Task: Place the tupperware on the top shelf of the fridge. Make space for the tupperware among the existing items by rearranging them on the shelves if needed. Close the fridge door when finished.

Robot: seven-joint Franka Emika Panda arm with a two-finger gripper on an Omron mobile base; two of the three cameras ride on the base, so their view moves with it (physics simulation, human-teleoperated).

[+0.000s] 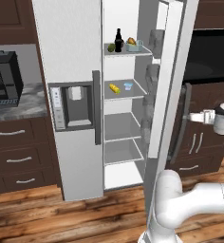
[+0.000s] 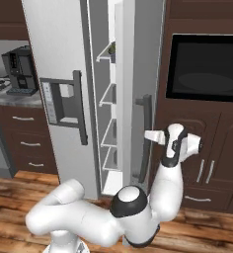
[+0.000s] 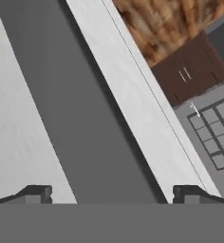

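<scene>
From the right base view the fridge door (image 2: 138, 89) hides nearly the whole interior, so the tupperware (image 1: 134, 46) reads clearly for me from the left, sitting on the top shelf (image 1: 133, 52) beside the dark bottle (image 1: 118, 40). My arm reaches forward at mid-height, my gripper (image 2: 149, 135) spread wide and empty near the door's dark handle (image 2: 145, 138), which runs between my fingertips (image 3: 38, 193) in the hand view.

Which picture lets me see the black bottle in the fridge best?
The left base view: the dark bottle stands upright on the top shelf, unblocked, between a green round item and the tupperware. The right base view looks edge-on into the fridge, so the bottle cannot be made out there.
</scene>
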